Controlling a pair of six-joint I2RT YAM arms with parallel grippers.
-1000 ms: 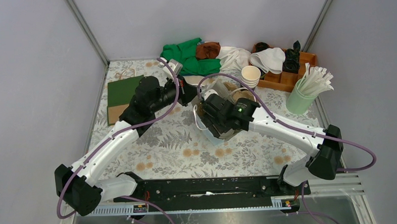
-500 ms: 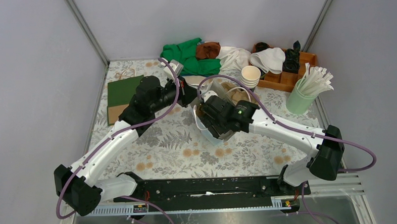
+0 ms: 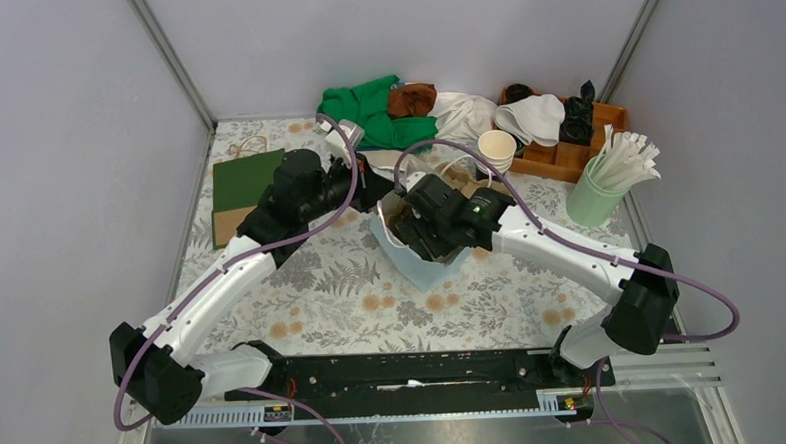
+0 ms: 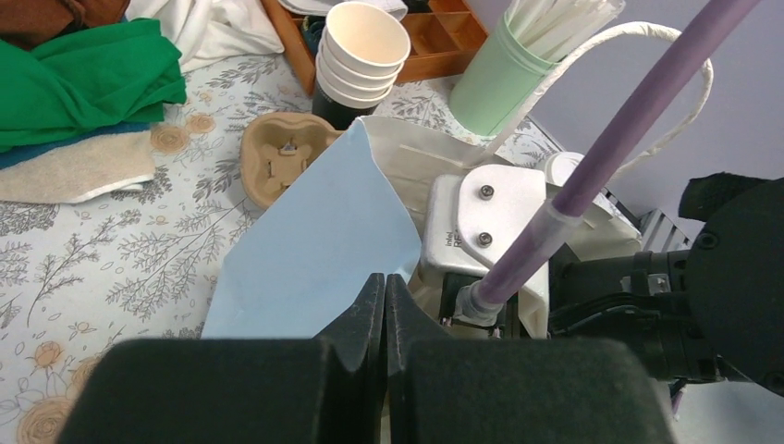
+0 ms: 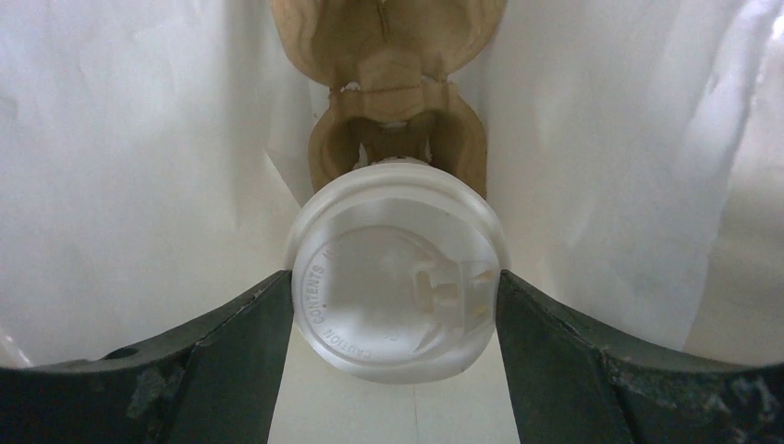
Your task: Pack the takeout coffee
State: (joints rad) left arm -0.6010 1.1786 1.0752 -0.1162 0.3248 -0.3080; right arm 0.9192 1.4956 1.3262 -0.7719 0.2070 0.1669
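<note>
From above, your right arm reaches into the paper bag point(image 3: 416, 266), just beside the left gripper point(image 3: 373, 188). Left wrist: that gripper is clenched on the bag's rim. Right wrist: the right gripper point(image 5: 398, 310) grasps the takeout coffee point(image 5: 398, 277) by its lid, just above the pulp tray point(image 5: 398, 129) inside the bag. You are mid-placement: lower it squarely into a socket, then release.

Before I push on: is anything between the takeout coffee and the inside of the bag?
Nothing visible blocks it. The right gripper holds the takeout coffee already between the white walls of the bag; only the pulp tray lies beyond it. The cup's lower part is hidden.
</note>
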